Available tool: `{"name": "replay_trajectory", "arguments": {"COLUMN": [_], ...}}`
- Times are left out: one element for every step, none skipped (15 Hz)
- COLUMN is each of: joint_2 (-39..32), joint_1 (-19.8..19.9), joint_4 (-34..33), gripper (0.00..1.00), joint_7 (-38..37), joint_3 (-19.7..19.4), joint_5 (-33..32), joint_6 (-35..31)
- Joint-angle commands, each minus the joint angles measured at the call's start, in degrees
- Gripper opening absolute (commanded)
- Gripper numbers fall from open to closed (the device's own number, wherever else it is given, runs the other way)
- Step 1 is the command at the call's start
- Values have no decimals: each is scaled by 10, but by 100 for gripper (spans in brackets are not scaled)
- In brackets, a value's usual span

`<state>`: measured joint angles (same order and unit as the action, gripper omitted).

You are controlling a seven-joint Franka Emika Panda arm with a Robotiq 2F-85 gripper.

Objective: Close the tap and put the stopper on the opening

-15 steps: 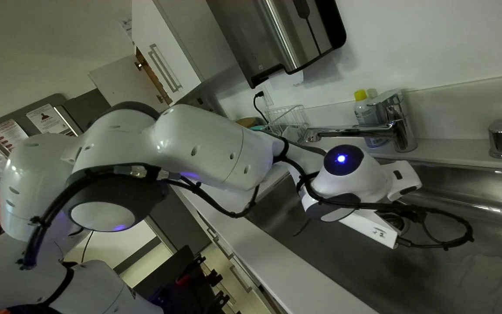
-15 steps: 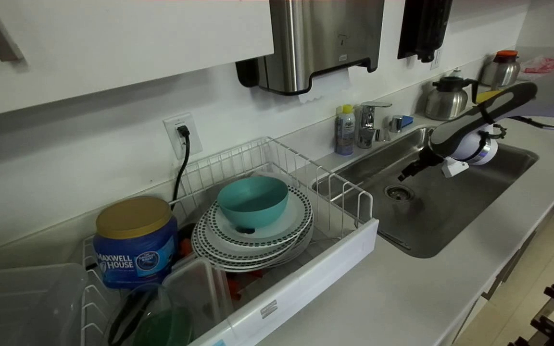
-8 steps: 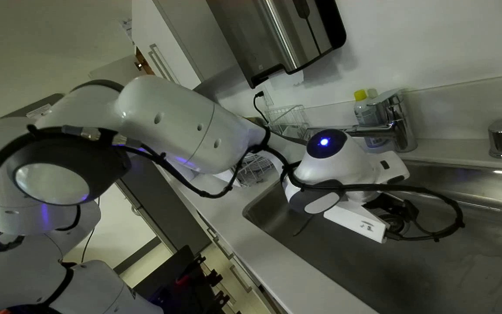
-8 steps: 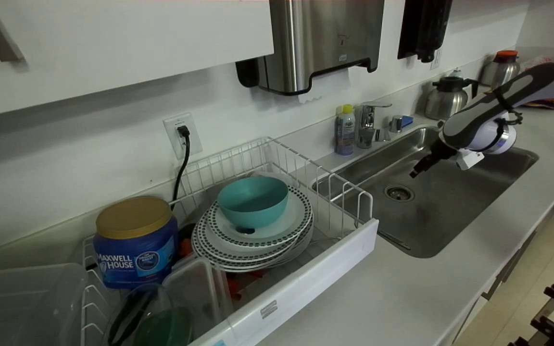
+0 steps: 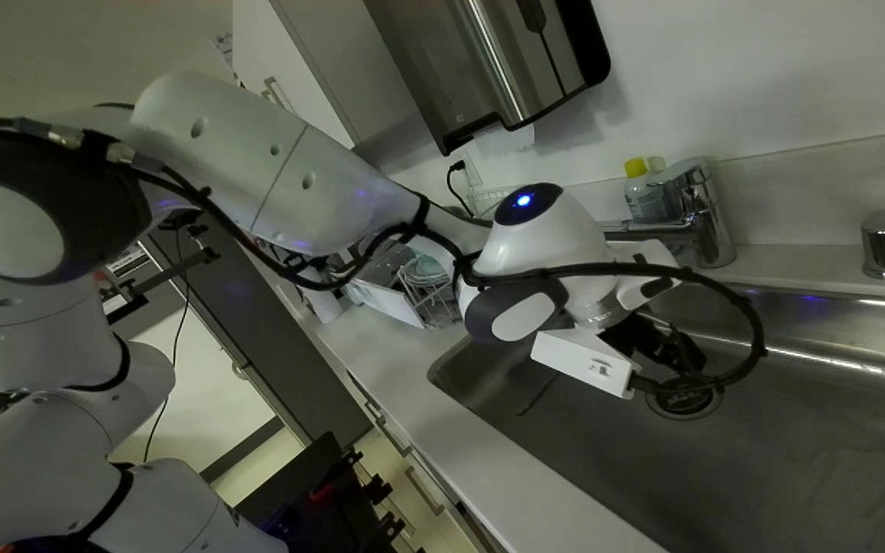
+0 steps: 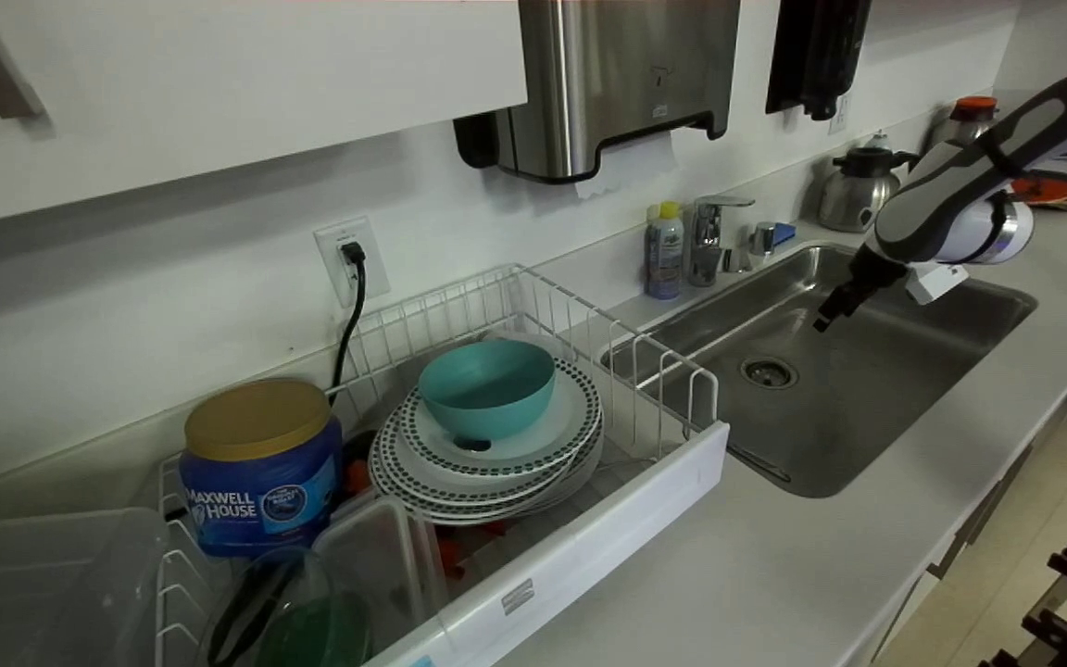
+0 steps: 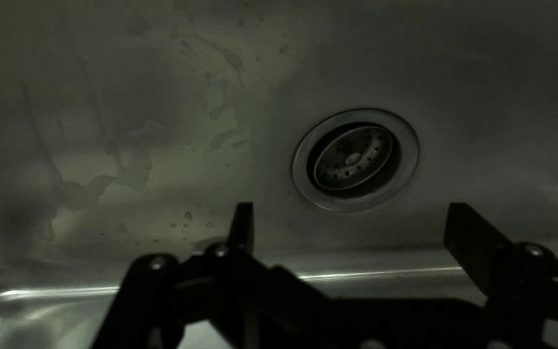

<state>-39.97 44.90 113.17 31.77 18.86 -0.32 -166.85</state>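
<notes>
The gripper (image 7: 350,208) is positioned above the sink (image 6: 867,417), its fingertips (image 7: 244,223) angled downward and clear of the basin floor. In the wrist view the jaws stand wide apart, with nothing held between them. The opening (image 7: 303,167) — a round drain with a flat metal rim — is set in the basin floor, apart from the fingertips. The stopper (image 7: 354,159), a perforated disc with a central knob, sits tilted inside that rim; its seating depth cannot be judged reliably in this dim view. The tap (image 5: 707,223) stands upright on the countertop (image 6: 728,574) behind the sink; in an exterior view the robot arm (image 5: 319,177) covers the end of its spout. A yellow-capped bottle (image 6: 665,255) is located just beside the tap, and a small metal fitting (image 6: 763,239) is near its other side. The dish rack (image 6: 589,556) stands near one end of the sink and carries a teal bowl (image 6: 487,394) on stacked plates (image 6: 557,435), plus a blue tub (image 6: 260,500) with a gold lid (image 6: 256,417).
</notes>
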Motion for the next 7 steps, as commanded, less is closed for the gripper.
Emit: {"name": "replay_trajectory", "arguments": {"joint_2": [90, 104, 110, 120, 130, 135, 140], "joint_1": [-45, -59, -71, -83, -96, -110, -124], "joint_4": [65, 72, 72, 76, 79, 80, 80], "gripper": [100, 100, 100, 100, 100, 100, 100], "joint_7": [-39, -44, -44, -45, -44, -44, -47], "joint_3": [-36, -45, -56, -65, -76, -89, -103], "joint_5": [4, 5, 5, 6, 8, 8, 9], "joint_6": [42, 50, 59, 68, 77, 84, 90]}}
